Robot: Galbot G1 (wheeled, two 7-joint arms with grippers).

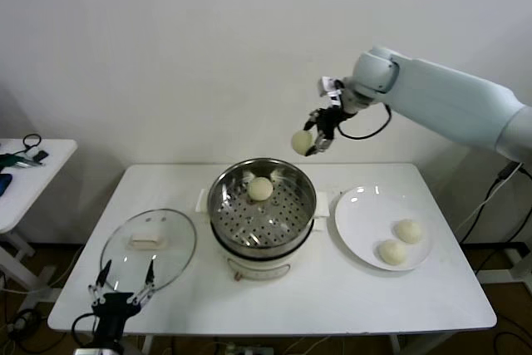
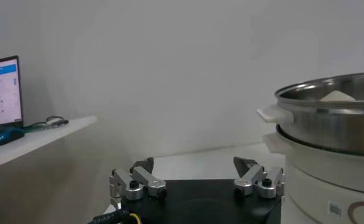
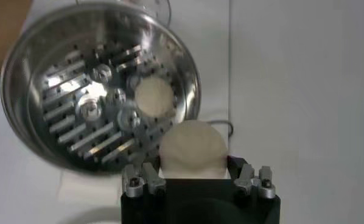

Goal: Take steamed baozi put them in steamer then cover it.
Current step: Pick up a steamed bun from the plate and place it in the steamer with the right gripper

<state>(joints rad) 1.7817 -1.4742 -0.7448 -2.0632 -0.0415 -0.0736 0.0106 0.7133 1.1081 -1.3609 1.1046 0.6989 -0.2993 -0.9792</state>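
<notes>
Now the right claw [image 1: 314,136] pinches a baozi [image 1: 301,142] high above the steamer's [image 1: 262,205] far rim, offset toward the counter's back edge. One bun [image 1: 261,189] sits on the tray; two wait on the plate [image 1: 359,209] at the right. Released here, it could clip the rim and roll off. Left claw [image 1: 123,283], spread, idles by the lid [image 1: 148,243] at the front-left corner.

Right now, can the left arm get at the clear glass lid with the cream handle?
Probably yes: the open left gripper hangs just in front of the clear glass lid, which lies flat on the white table with nothing between them.
</notes>
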